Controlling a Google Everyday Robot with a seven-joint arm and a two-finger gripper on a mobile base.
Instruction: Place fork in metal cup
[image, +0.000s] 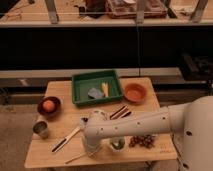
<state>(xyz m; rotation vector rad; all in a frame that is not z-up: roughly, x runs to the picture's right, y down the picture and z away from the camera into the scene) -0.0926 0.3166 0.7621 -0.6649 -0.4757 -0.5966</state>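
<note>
With the gripper (90, 150) low on the desk (60, 92), fingers clenched around the fork (82, 156) beneath them, lift straight before swinging toward the metal cup (41, 130).

1. A wooden table (150, 107) carries everything.
2. A green tray (80, 97) sits at the back centre, with an orange bowl (135, 92) just to its right.
3. A dark bowl (48, 106) stands at the left, the metal cup (41, 129) nearer the front-left corner.
4. A black-handled utensil (65, 140) lies diagonally left of centre, and the fork (77, 159) near the front edge.
5. The gripper (90, 149) is down at the table by the fork, closed.
6. Dark sticks (119, 112) lie right of centre.
</note>
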